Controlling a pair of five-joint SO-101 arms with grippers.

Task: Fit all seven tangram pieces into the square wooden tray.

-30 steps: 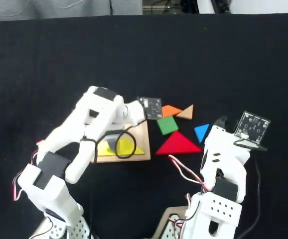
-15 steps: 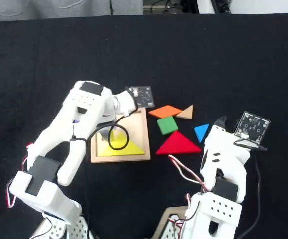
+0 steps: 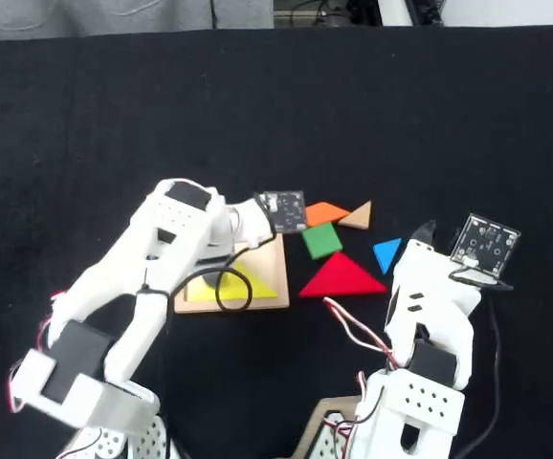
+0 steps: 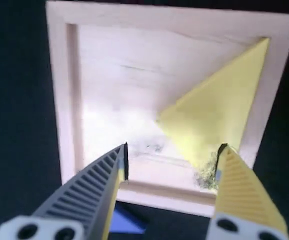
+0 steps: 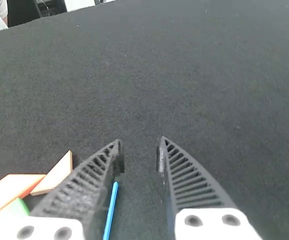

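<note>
L gripper (image 4: 173,154): jaws spread, empty, hanging over wooden tray (image 4: 59,100); yellow triangle (image 4: 219,115) lying inside, long edge along one side. R gripper (image 5: 138,150): jaws apart, empty, hovering by blue triangle (image 3: 387,254). Red triangle (image 3: 342,277), green square (image 3: 321,239), orange piece (image 3: 329,212), tan triangle (image 3: 358,216) lying on black cloth (image 3: 114,115) beside tray.

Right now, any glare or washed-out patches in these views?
Left wrist view: the floor of the tray washes out to near white in the middle, grain lost; the yellow triangle holds its colour. High view: the black cloth is evenly lit, no glare. Right wrist view: the black cloth shows a pale sheen.
</note>
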